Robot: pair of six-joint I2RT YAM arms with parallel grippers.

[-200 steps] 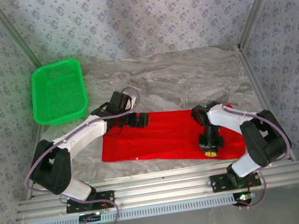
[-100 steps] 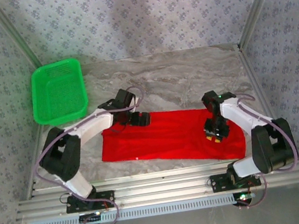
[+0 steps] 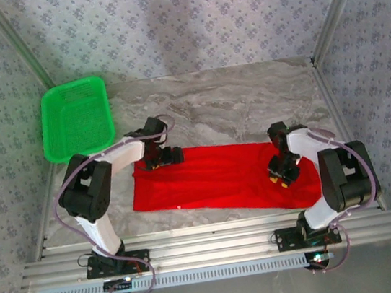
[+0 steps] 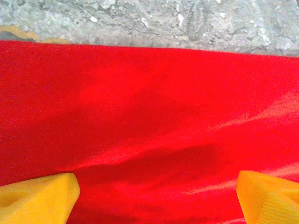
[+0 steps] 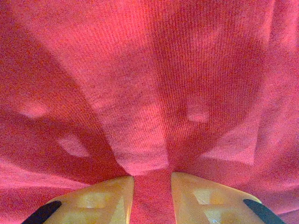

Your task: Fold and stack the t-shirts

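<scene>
The red t-shirt (image 3: 214,176) lies flat on the marble table as a long folded strip; its print does not show. My left gripper (image 3: 164,157) hovers over the shirt's far left corner. In the left wrist view this gripper (image 4: 156,186) stands wide open, yellow fingertips (image 4: 42,198) far apart over smooth red cloth (image 4: 149,107), nothing between them. My right gripper (image 3: 281,174) points down on the shirt's right part. In the right wrist view that gripper (image 5: 152,179) has its jaws a narrow gap apart, with red cloth (image 5: 149,93) showing in the gap.
A green mesh basket (image 3: 75,119) stands at the table's far left, apart from the shirt. Bare marble (image 3: 247,99) stretches behind the shirt. Patterned walls and metal frame posts close in the sides.
My left gripper slid left along the shirt's far edge, its arm folding in. My right gripper shifted toward the far edge of the shirt and its jaws parted from shut to a narrow gap.
</scene>
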